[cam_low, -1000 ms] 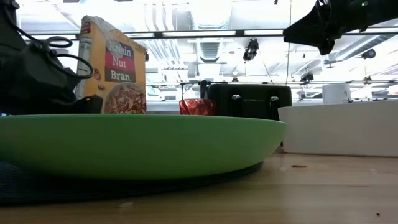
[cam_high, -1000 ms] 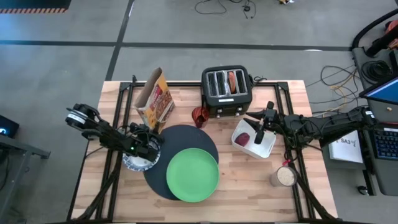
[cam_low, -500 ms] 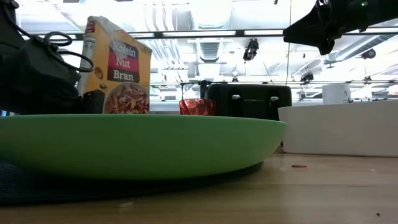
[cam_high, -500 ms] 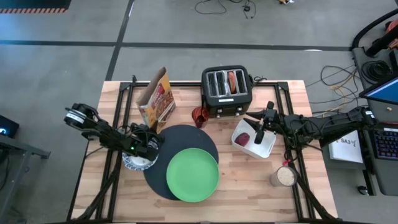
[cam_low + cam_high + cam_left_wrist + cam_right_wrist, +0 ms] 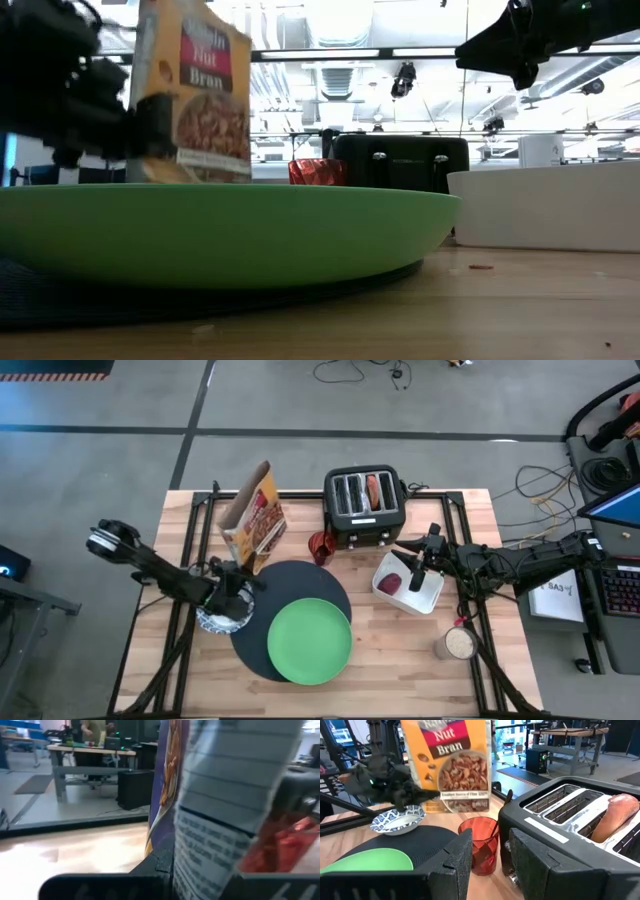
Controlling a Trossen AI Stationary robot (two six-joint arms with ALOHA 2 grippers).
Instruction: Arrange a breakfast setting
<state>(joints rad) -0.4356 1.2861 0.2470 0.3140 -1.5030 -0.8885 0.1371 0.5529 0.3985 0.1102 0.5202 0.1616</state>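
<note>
The left gripper (image 5: 238, 582) has just clamped shut on the cereal box (image 5: 254, 520) and lifted it a little behind the bowl (image 5: 224, 620) beside the mat (image 5: 297, 580), probably to pour, while the right gripper (image 5: 418, 567) hangs half open over the tray (image 5: 428, 598).

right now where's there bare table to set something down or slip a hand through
Bare wood shows in front of the lime-green plate toward the small jar, and at the front left corner of the table. Crowded: the back, with the cereal box in the left gripper behind the bowl, red cup, toaster and white tray.
</note>
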